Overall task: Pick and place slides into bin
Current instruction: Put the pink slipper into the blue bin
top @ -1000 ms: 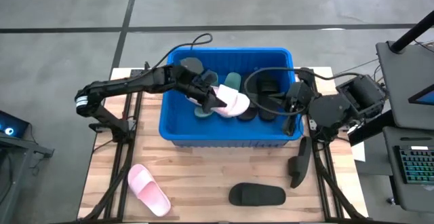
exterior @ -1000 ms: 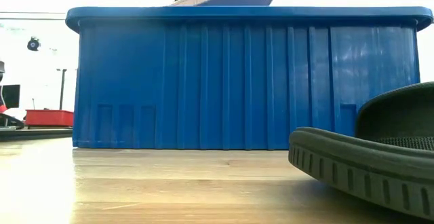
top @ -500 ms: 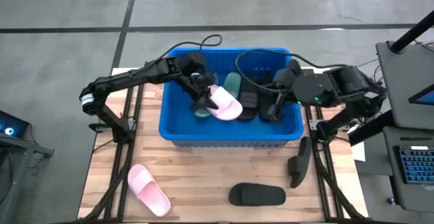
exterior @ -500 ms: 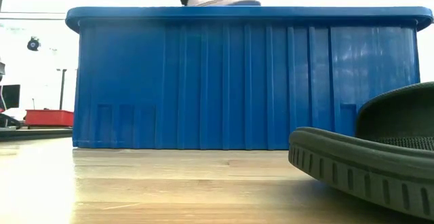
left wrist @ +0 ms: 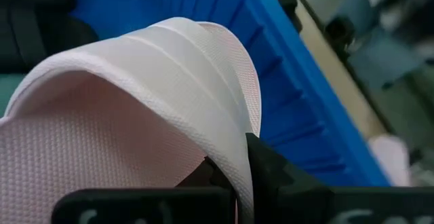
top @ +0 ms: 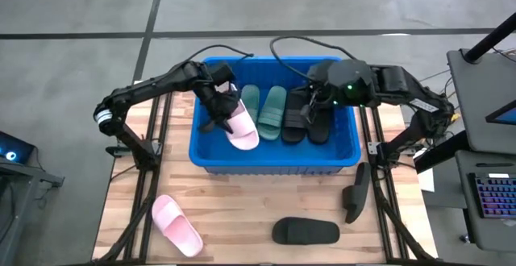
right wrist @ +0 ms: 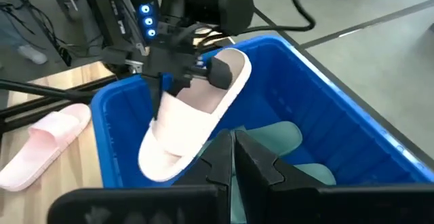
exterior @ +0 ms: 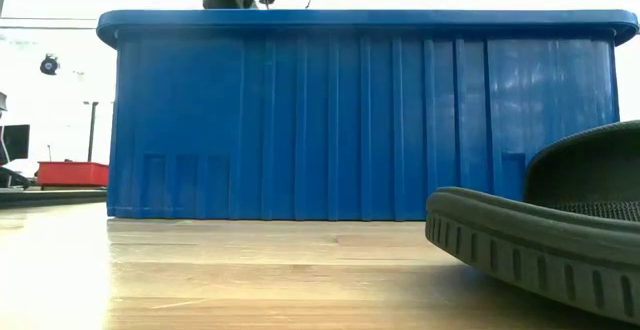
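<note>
Left tool (top: 219,113) clenches pink slide (top: 239,126) inside bin (top: 274,163), toe angled toward its front wall.

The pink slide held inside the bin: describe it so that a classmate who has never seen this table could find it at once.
Start at the blue bin at the table's far side. Inside, nearest the left arm, a pink slide is clamped in the left gripper. Its neighbours there are green and black; the other pink slide lies outside on the table.

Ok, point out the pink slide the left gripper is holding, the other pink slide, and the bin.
held pink slide (top: 239,128), high view, on its sole.
pink slide on the table (top: 176,225), high view, on its strap.
bin (exterior: 330,120), low view, on its ribbed wall.
</note>
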Robot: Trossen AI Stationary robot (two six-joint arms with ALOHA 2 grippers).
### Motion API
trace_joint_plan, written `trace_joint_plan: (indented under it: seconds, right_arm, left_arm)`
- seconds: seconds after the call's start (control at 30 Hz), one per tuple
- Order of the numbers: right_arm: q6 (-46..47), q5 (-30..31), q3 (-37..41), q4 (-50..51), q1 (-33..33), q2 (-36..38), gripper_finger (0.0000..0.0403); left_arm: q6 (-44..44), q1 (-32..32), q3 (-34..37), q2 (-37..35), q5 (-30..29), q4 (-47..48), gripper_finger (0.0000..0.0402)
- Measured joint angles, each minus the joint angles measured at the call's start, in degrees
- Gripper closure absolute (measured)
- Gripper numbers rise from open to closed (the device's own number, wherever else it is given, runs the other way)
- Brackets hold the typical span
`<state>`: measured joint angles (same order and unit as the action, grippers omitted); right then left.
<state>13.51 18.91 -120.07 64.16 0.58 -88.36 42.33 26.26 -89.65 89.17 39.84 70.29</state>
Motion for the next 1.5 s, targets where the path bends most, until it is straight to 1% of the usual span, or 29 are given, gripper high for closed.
trace_joint_plan:
  seconds: [0.1,0.2,0.33,0.43,0.57,0.73,0.87,1.07,1.17,1.23,1.5]
  right_arm:
    - [-0.6,-0.1,0.9,-0.4,0.9,-0.4,0.0394]
    - [-0.9,-1.5,1.5,-0.4,1.5,-1.2,0.0394]
    - [-3.1,-2.9,1.5,-1.1,1.7,-1.7,0.0394]
    - [-4.2,-3.1,1.6,-2.1,1.8,-1.9,0.0394]
    - [-5.0,-3.1,1.6,-2.3,2.1,-1.9,0.0394]
    - [-5.0,-4.5,1.6,-2.2,2.2,-1.8,0.0394]
    - [-5.0,-6.0,1.6,-2.0,2.2,-1.8,0.0394]
    - [-6.1,-6.2,1.6,-1.9,2.2,-1.7,0.0394]
    - [-6.2,-8.0,1.6,-1.9,2.2,-1.7,0.0394]
    - [-6.6,-8.8,1.6,-1.9,2.2,-1.7,0.0394]
    - [-7.1,-8.9,1.6,-1.5,2.2,-1.4,0.0394]
  left_arm:
    - [6.1,-0.1,0.0,0.0,-0.3,1.1,0.0401]
    - [8.7,-0.1,0.0,1.1,-0.4,3.0,0.0401]
    - [13.1,0.0,0.1,5.1,-2.0,10.5,0.0401]
    - [16.6,0.0,-0.1,9.3,-7.5,16.9,0.0401]
    - [18.8,0.6,-1.1,13.7,-17.1,19.3,0.0401]
    - [18.7,3.1,-2.7,16.7,-19.4,19.3,0.0401]
    - [18.2,5.3,-3.8,18.8,-25.1,18.8,0.0401]
    - [18.5,7.6,-3.5,20.7,-26.8,17.7,0.0401]
    - [18.2,8.5,-3.1,21.0,-26.7,17.1,0.0401]
    - [19.2,9.0,-2.9,21.2,-26.6,17.2,0.0401]
    - [22.2,9.5,-2.8,22.8,-28.0,13.6,0.0401]
